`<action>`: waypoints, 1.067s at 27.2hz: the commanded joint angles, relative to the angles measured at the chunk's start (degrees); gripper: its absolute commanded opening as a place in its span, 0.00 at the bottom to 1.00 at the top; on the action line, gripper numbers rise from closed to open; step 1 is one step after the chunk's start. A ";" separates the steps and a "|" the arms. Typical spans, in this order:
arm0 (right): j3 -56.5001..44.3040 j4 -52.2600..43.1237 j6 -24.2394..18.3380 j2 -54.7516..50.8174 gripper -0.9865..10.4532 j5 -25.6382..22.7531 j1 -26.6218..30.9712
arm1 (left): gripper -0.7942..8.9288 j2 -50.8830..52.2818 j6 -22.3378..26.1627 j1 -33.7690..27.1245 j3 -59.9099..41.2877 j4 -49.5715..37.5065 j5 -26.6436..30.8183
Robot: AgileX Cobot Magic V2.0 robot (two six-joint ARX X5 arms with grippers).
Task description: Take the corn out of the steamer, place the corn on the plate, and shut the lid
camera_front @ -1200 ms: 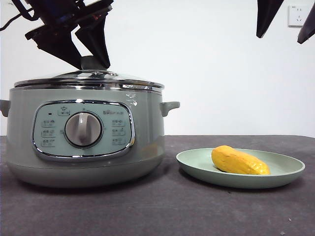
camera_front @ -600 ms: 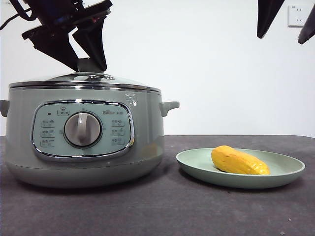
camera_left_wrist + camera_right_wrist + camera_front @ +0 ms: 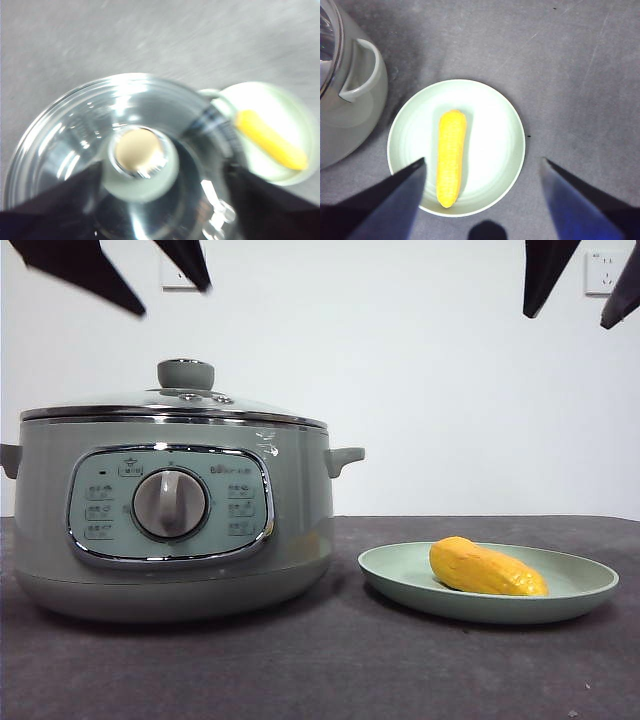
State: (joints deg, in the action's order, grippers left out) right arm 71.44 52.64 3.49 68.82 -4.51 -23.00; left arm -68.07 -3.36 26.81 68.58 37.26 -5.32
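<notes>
The sage-green steamer (image 3: 170, 530) stands at the left with the glass lid (image 3: 175, 405) sitting flat on its rim. The lid's green knob (image 3: 185, 373) is free. My left gripper (image 3: 172, 300) hangs open well above the knob; in the left wrist view the knob (image 3: 140, 159) shows between its spread jaws, untouched. On the pale green plate (image 3: 490, 595) to the right lies the yellow corn (image 3: 487, 568). My right gripper (image 3: 483, 160) stands open high above the plate (image 3: 490, 135) and the corn (image 3: 450, 157), holding nothing.
The steamer's side handle (image 3: 362, 70) points toward the plate, with a small gap of dark table between them. Dark tabletop (image 3: 330, 670) runs in front of both. A wall socket (image 3: 605, 270) is behind at top right.
My left gripper has let go of the lid's knob and risen toward the top left. The lid, slightly tilted a second ago, now sits level on the steamer.
</notes>
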 commanded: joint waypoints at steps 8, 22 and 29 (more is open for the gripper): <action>-22.14 -23.50 -0.26 -22.23 0.08 -0.11 -6.34 | 0.07 18.51 4.74 2.64 -10.64 -2.84 6.01; -39.04 -33.90 2.45 -37.94 0.09 -0.50 -6.62 | 0.08 40.26 1.88 2.86 -33.55 -9.62 8.33; -39.01 -32.94 2.45 -37.97 0.09 -0.37 -6.69 | 0.08 39.32 1.86 2.86 -33.55 -7.52 8.28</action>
State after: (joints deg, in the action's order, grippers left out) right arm 32.77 19.81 5.39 30.92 -4.71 -29.65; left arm -28.88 -1.10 29.43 35.33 29.93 2.87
